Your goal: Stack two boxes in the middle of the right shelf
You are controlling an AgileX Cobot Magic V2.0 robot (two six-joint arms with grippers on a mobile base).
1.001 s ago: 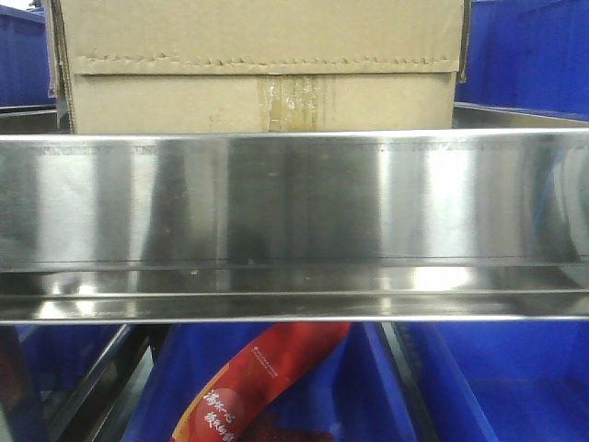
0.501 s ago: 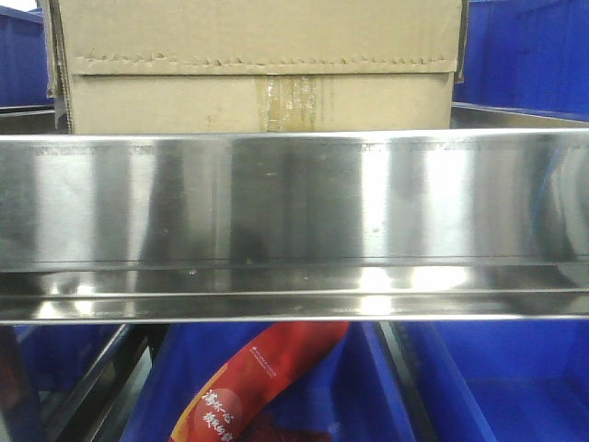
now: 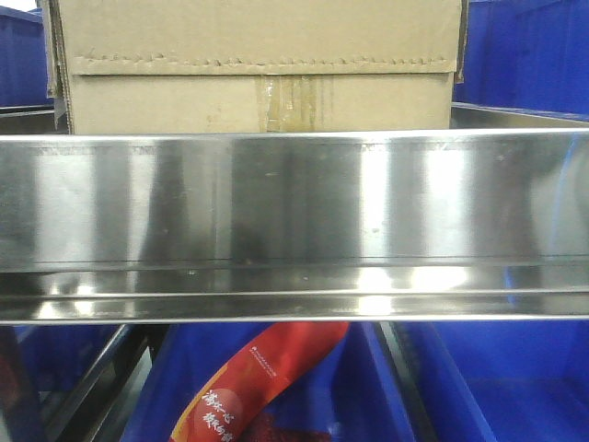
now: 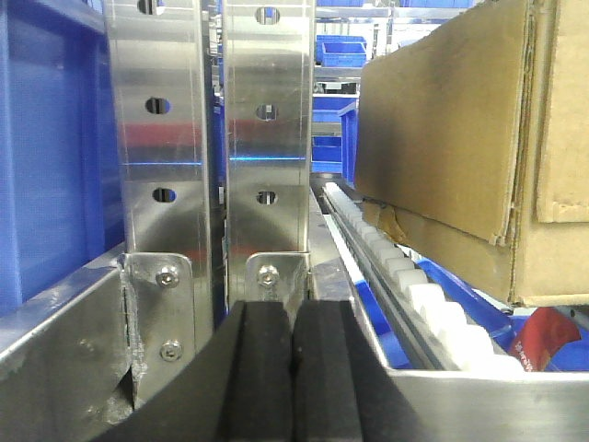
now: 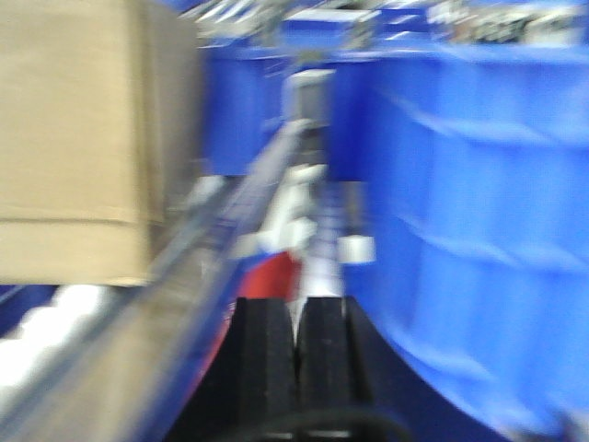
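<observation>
I had a brown cardboard box [image 3: 262, 64] sitting on the shelf [image 3: 294, 198], directly behind the tall steel front lip and filling most of the front view's width. A jagged flap line ran across its face with a tape strip [image 3: 293, 101] below it at mid-seam. I could not tell from that line whether I was seeing one carton or one stacked on another, so I judged the stack either just finished or half done.

Both arms were off the box. The left gripper [image 4: 293, 368] had its black fingers [image 4: 262, 368] pressed together with nothing between them, low beside the steel uprights [image 4: 216, 138], the box [image 4: 460, 147] well to its right over the white roller track [image 4: 405, 276]. The right gripper [image 5: 296, 354] showed its fingers [image 5: 267, 354] likewise closed and empty, in a narrow lane with the box [image 5: 83, 138] on its left and a blue bin [image 5: 479, 230] on its right; that view was smeared, so I would not swear to finer detail there.

My reading was that the next move called for backing both arms straight out along those lanes, then checking the carton sat square on the rollers.

Room was tight. The left arm had the uprights close on one side and the roller rail on the other. The right had the bin wall close by. Below the lip a red packet [image 3: 267, 378] lay in a lower blue bin [image 3: 377, 387], out of the way.
</observation>
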